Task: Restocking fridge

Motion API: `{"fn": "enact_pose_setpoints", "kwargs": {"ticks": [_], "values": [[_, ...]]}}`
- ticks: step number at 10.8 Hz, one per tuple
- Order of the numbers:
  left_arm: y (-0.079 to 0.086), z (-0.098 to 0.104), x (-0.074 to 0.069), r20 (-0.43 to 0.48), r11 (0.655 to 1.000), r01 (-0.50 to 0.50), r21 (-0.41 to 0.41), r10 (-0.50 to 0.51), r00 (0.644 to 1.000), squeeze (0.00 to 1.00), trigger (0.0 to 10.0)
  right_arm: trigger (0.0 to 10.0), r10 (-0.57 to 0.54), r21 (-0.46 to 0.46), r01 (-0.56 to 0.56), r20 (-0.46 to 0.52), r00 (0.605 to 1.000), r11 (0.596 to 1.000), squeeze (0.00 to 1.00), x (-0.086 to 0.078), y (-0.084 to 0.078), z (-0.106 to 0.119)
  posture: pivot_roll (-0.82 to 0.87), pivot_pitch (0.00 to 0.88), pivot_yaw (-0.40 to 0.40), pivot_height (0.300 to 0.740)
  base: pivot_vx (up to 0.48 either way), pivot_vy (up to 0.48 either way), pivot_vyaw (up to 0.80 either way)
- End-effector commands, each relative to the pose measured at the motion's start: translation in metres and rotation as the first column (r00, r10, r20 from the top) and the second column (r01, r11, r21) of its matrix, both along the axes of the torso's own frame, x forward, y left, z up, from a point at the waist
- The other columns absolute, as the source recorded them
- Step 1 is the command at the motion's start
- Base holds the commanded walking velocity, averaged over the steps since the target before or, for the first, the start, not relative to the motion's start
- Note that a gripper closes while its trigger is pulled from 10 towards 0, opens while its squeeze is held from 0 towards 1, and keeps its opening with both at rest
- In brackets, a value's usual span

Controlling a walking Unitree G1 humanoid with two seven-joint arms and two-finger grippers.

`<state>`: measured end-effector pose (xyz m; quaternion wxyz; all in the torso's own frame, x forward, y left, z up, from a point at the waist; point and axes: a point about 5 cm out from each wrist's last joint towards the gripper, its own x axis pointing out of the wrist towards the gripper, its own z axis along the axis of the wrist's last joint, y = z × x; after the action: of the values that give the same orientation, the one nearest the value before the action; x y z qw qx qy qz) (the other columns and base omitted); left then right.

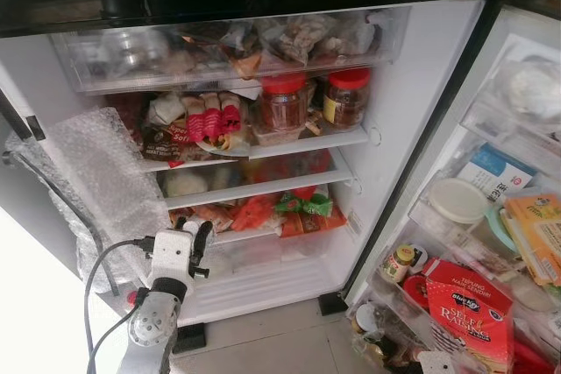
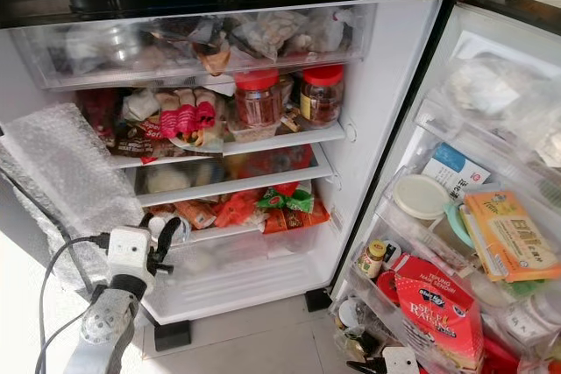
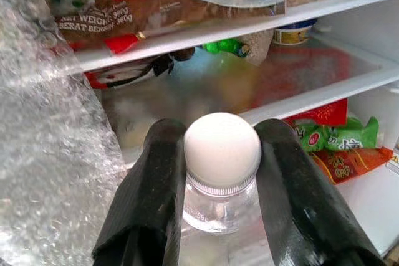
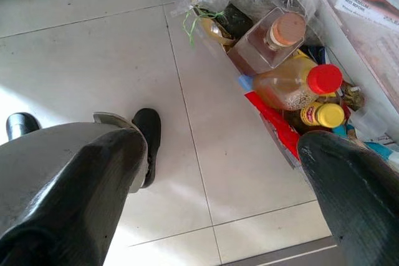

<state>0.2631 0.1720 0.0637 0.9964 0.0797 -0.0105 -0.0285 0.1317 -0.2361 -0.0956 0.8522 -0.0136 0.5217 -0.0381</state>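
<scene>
At the fridge's lower left, in front of the bottom shelves, the left gripper [image 3: 218, 172] is clamped on a clear plastic bottle [image 3: 219, 207] with a white cap [image 3: 222, 149], one black finger [image 3: 149, 185] pressed against each side of the bottle's neck. Held there, the bottle is upright, with its cap at the top. Just beside the gripper, along the fridge's left edge, hangs a sheet of bubble wrap [image 1: 96, 172]. On the upper shelf stand two red-lidded jars [image 1: 283, 101] near the right wall, with packets of food [image 1: 206, 120] to their left. Red and green packets [image 1: 298, 208] lie on the lower shelf, above a clear bottom drawer [image 1: 263, 260]. The open door [image 1: 491, 216] on the right carries a red flour bag [image 1: 469, 308], a white round lid [image 1: 456, 201] and an orange box [image 1: 535, 234] in its racks. The right gripper [image 4: 224, 172] hangs low with its fingers spread apart and nothing between them, over the tiled floor [image 4: 93, 66], beside the door's bottom rack, where a red-capped bottle [image 4: 299, 88] lies.
</scene>
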Motion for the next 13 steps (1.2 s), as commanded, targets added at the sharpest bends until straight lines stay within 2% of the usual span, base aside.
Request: {"fn": "enact_pose_setpoints", "kwargs": {"ticks": [1,9,13], "values": [[0.0,0.0082,0.0029,0.027,1.0,-0.002,0.012,0.002,1.0,0.0,10.0,10.0,0.002,-0.004,-0.002,0.0,1.0,1.0,0.0,-0.0021,-0.0022,0.0,-0.11,0.032,-0.035,0.74,0.0,0.0,0.0],[-0.0062,0.0145,0.007,0.04,0.999,0.023,0.029,-0.024,0.999,0.0,10.0,10.0,0.023,0.001,-0.023,0.002,1.0,1.0,0.0,-0.0022,0.0007,-0.0006,-0.11,0.003,-0.022,0.74,0.0,0.0,0.0],[-0.0096,0.0173,0.0093,0.05,0.999,0.028,0.029,-0.029,0.998,0.0,10.0,10.0,0.026,0.002,-0.026,0.0,1.0,1.0,0.0,-0.002,0.0,-0.0004,-0.11,0.021,-0.031,0.736,0.0,0.0,0.0]]}}
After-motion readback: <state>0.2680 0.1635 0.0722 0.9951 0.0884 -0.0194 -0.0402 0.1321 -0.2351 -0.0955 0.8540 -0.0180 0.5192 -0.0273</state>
